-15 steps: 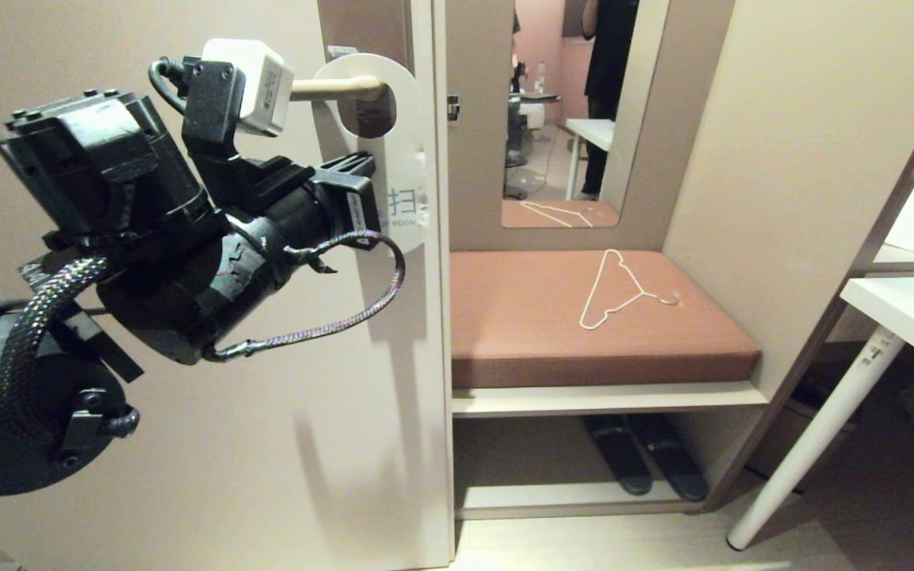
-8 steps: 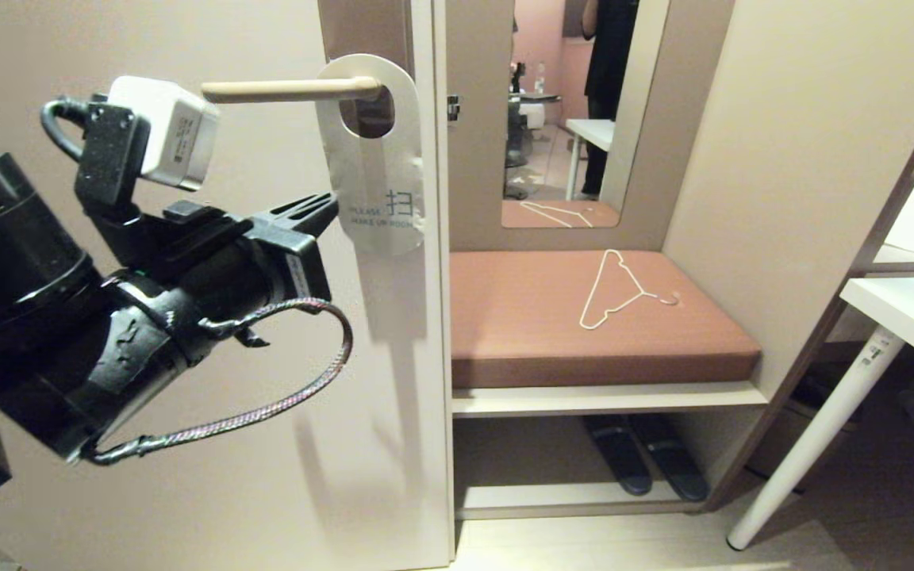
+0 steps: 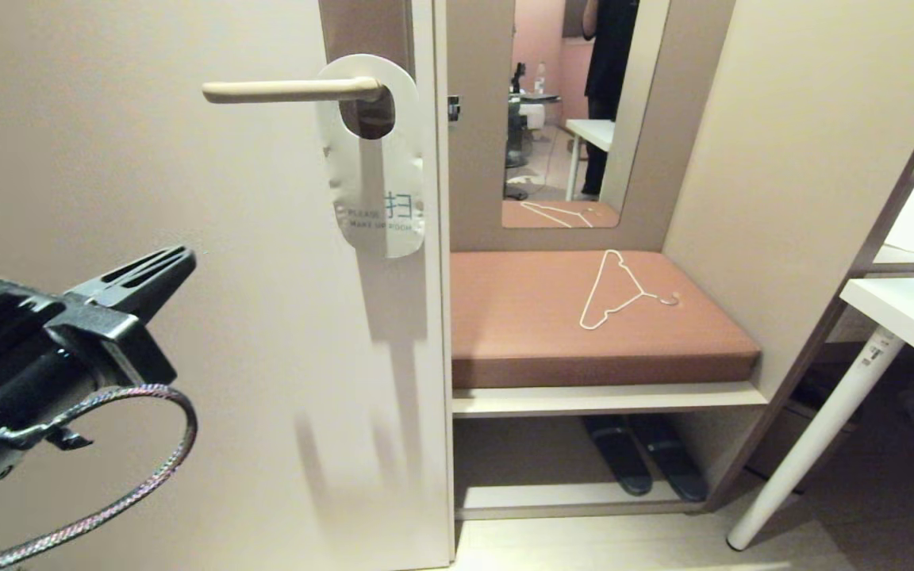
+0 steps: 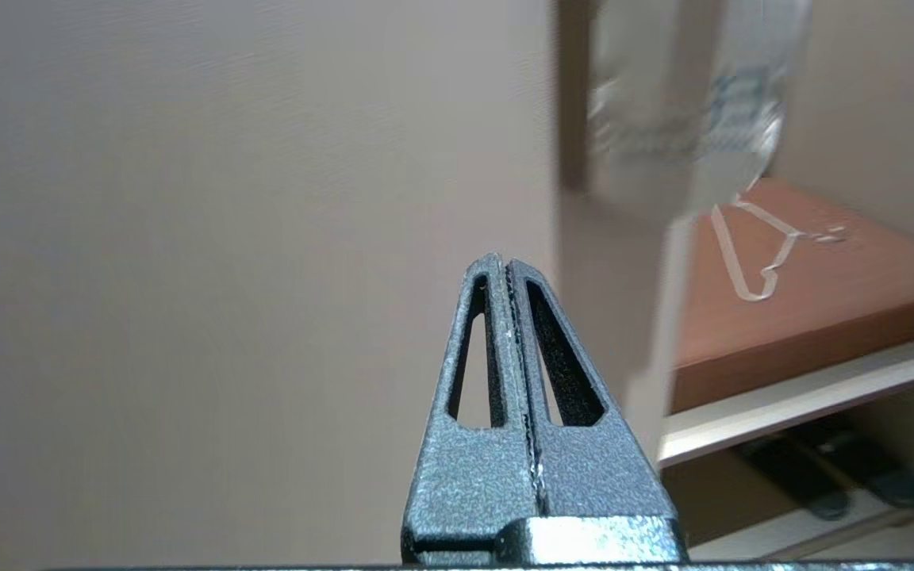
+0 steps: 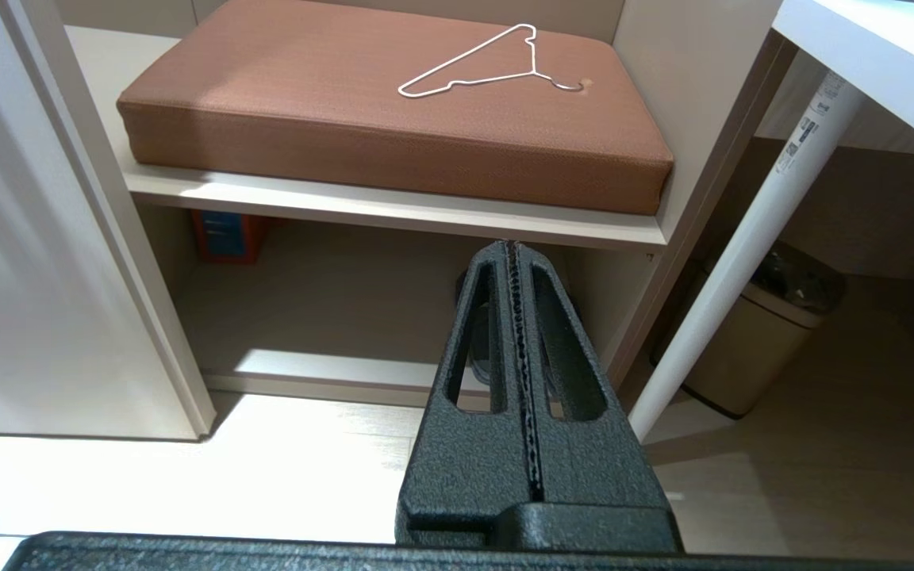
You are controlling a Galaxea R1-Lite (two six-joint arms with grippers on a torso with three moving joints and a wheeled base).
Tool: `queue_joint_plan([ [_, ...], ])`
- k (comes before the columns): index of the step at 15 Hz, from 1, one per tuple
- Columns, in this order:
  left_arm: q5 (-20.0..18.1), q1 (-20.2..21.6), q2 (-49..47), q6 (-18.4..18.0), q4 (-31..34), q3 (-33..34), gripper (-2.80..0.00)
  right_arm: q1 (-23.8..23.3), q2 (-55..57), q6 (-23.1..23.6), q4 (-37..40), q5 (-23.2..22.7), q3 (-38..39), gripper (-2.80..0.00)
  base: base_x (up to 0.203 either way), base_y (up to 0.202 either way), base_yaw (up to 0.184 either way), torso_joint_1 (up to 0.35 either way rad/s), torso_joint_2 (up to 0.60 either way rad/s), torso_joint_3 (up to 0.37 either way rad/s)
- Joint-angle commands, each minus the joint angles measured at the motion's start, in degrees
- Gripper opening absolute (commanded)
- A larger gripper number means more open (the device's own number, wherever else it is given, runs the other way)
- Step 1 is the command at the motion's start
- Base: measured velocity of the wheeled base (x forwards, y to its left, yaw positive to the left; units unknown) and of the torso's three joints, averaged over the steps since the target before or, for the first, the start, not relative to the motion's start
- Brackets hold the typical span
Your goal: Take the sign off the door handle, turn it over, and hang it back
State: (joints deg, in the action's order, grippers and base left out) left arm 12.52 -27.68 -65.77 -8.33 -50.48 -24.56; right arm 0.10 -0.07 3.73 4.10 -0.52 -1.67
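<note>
The sign [image 3: 378, 182] hangs by its big hole on the door handle [image 3: 290, 90], white face out with "MAKE UP ROOM" near its lower end. It shows blurred in the left wrist view too, sign [image 4: 687, 119]. My left gripper [image 3: 183, 258] is shut and empty, low at the head view's left edge, well below and to the left of the handle, apart from the sign. From the left wrist, the left gripper [image 4: 507, 266] points at the bare door. My right gripper [image 5: 511, 247] is shut, parked low toward the shelf under the bench.
The beige door [image 3: 187, 317] fills the left. A white wire hanger [image 3: 620, 289] lies on the brown bench cushion [image 3: 520, 333]. Dark slippers [image 3: 647, 464] sit below. A white table leg [image 3: 814, 436] stands at right, a bin [image 5: 758, 341] beside it. A mirror [image 3: 576, 111] reflects a standing person.
My left arm has drawn back down and to the left, away from the handle. The sign stays hanging on the handle and has swung slightly.
</note>
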Motion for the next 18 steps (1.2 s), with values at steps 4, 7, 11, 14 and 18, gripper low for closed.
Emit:
queue_joint_plan([
  [4, 0.2, 4.1, 10.3, -2.0, 1.1, 6.0, -2.80, 0.1, 0.1, 0.0, 0.0, 0.0, 0.0, -2.80, 0.000, 0.000, 0.000, 0.000, 0.00, 0.000],
  [7, 1.4, 4.2, 15.9, -3.3, 3.0, 10.0, -2.80, 0.0, 0.1, 0.0, 0.0, 0.0, 0.0, -2.80, 0.000, 0.000, 0.000, 0.000, 0.00, 0.000],
  [11, 2.4, 9.6, 19.8, -6.0, 0.7, 16.6, -2.80, 0.1, 0.1, 0.0, 0.0, 0.0, 0.0, -2.80, 0.000, 0.000, 0.000, 0.000, 0.00, 0.000],
  [14, 2.0, 14.3, 19.8, -8.2, -5.4, 22.0, -2.80, 0.0, 0.1, 0.0, 0.0, 0.0, 0.0, -2.80, 0.000, 0.000, 0.000, 0.000, 0.00, 0.000],
  [18, 2.3, 15.9, 23.7, -8.7, -4.7, 24.5, -2.80, 0.0, 0.1, 0.0, 0.0, 0.0, 0.0, -2.80, 0.000, 0.000, 0.000, 0.000, 0.00, 0.000],
])
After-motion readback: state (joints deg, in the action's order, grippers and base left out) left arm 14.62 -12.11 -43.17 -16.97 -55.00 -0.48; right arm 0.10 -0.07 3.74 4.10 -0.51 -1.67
